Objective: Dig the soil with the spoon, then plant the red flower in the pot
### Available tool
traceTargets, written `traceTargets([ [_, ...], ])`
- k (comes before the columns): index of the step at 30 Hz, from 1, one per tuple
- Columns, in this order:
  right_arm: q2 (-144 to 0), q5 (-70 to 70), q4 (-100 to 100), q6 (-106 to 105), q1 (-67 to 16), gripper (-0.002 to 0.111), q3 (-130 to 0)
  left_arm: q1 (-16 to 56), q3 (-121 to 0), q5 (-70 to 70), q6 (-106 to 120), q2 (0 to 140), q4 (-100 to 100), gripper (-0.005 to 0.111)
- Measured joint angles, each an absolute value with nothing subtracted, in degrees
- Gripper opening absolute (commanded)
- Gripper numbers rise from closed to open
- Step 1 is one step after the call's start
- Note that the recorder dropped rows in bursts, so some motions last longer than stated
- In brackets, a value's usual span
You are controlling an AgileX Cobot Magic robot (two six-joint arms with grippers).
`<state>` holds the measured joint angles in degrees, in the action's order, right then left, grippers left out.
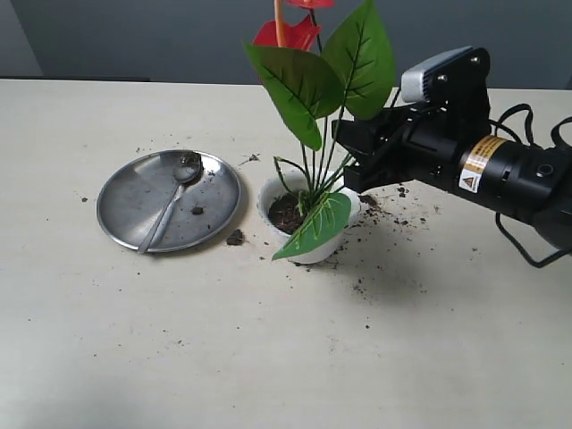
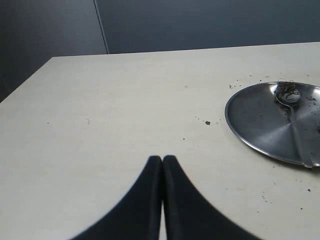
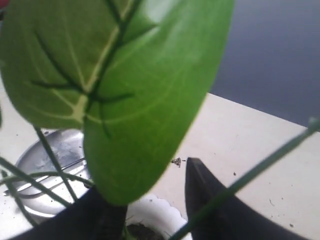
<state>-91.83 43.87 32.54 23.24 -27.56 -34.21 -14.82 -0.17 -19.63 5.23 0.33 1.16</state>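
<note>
The red flower stands upright in the white pot, its green leaves spreading well above the scalloped rim. Dark soil fills the pot around the stems. My right gripper hovers just right of the stems, open and holding nothing. In the right wrist view a big leaf hides one finger of the right gripper, and the pot and soil lie below. The spoon rests in the steel plate. My left gripper is shut and empty, away from the spoon.
Soil crumbs are scattered on the table around the pot, with a larger clump between plate and pot. The steel plate lies to the side of the left gripper. A dark wall runs behind the table's far edge.
</note>
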Motion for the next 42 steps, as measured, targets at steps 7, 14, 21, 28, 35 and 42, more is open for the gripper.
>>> traceTargets([
  [7,-89.4,41.4,32.5,23.2,-27.6,0.037,-34.2,-14.8,-0.2,-19.6,5.2,0.3,1.2,0.0],
  [14,-86.4,37.5,30.3,23.1,-27.6,0.037,-35.1,-14.8,-0.2,-19.6,5.2,0.3,1.2,0.0],
  [21,-84.8,34.9,29.9,23.1,-27.6,0.037,-37.6,-14.8,-0.2,-19.6,5.2,0.3,1.2,0.0],
  [28,-84.0,33.0,29.6,23.1,-27.6,0.037,-40.0,-14.8,-0.2,-19.6,5.2,0.3,1.2,0.0],
  [35,-81.7,31.8,28.3,23.1,-27.6,0.037,-41.4,-14.8,-0.2,-19.6,5.2,0.3,1.2,0.0],
  [42,-80.5,25.4,27.0,21.4,-27.6,0.037,-45.3,-14.8,-0.2,-19.6,5.2,0.3,1.2,0.0],
])
